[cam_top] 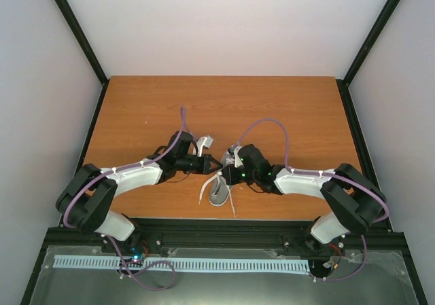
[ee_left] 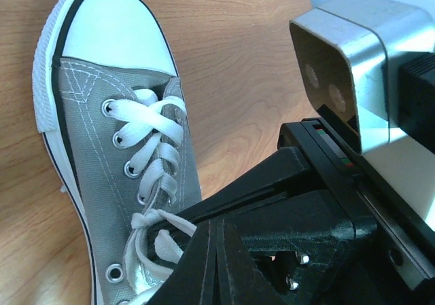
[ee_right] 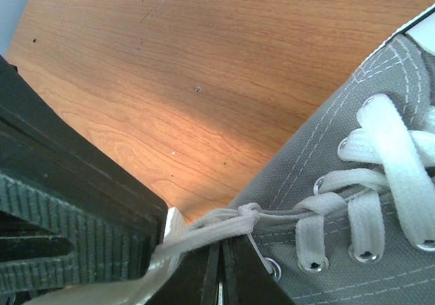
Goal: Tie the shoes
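Observation:
The grey sneaker point(cam_top: 219, 193) lies mid-table with its white toe cap point(ee_left: 112, 37) pointing away, mostly hidden under both wrists in the top view. Its white laces point(ee_left: 153, 138) cross the eyelets and meet in a knot point(ee_right: 247, 215) at the top eyelets. My left gripper point(cam_top: 216, 164) has its jaws pressed together over the tongue point(ee_left: 216, 229), with a lace loop point(ee_left: 155, 218) running into the tips. My right gripper point(cam_top: 230, 171) is also shut point(ee_right: 221, 249), pinching a lace strand point(ee_right: 197, 236) that runs taut from the knot.
Loose lace ends point(cam_top: 204, 191) trail towards the table's near edge point(cam_top: 224, 218). The right arm's silver camera housing point(ee_left: 353, 67) sits close beside the left gripper. The wooden table point(cam_top: 285, 108) has black frame posts at its corners.

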Controlling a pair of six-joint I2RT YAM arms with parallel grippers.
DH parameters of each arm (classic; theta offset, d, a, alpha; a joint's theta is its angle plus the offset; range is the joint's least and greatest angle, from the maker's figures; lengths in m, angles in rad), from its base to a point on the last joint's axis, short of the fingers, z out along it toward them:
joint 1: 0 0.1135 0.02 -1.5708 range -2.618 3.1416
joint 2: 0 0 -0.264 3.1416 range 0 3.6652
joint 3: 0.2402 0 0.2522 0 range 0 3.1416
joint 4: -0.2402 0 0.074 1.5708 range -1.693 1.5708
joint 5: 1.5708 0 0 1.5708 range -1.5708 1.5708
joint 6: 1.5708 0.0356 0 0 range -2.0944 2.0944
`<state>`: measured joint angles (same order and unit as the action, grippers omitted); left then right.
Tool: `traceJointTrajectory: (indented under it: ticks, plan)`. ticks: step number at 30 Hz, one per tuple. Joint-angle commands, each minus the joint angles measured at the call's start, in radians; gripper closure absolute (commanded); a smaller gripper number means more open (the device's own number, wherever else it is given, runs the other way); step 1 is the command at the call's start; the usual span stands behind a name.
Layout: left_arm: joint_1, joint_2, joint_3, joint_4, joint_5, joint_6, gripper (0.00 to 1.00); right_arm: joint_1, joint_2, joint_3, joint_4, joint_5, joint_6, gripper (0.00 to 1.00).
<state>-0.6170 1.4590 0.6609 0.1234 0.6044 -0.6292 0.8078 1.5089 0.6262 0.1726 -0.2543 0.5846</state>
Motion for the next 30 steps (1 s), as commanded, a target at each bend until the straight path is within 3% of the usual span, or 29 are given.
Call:
traceJointTrajectory:
  ticks: [1,9,21,25,30]
  plan:
    - [0.005,0.02,0.003,0.054,0.045,-0.019,0.99,0.008,0.011,-0.001,0.019,0.026,0.004,0.97]
    - [0.005,-0.024,-0.015,-0.109,-0.028,0.036,0.98,0.008,-0.002,-0.019,0.023,0.038,0.009,0.97]
    - [0.029,-0.08,0.066,-0.222,-0.1,0.065,0.63,0.008,-0.013,-0.041,0.028,0.043,0.007,0.97]
    - [0.05,-0.038,0.097,-0.27,-0.108,0.075,0.62,0.008,-0.013,-0.044,0.032,0.04,0.008,0.97]
    - [0.051,0.044,0.12,-0.266,-0.054,0.059,0.67,0.008,-0.018,-0.048,0.033,0.041,0.009,0.97]
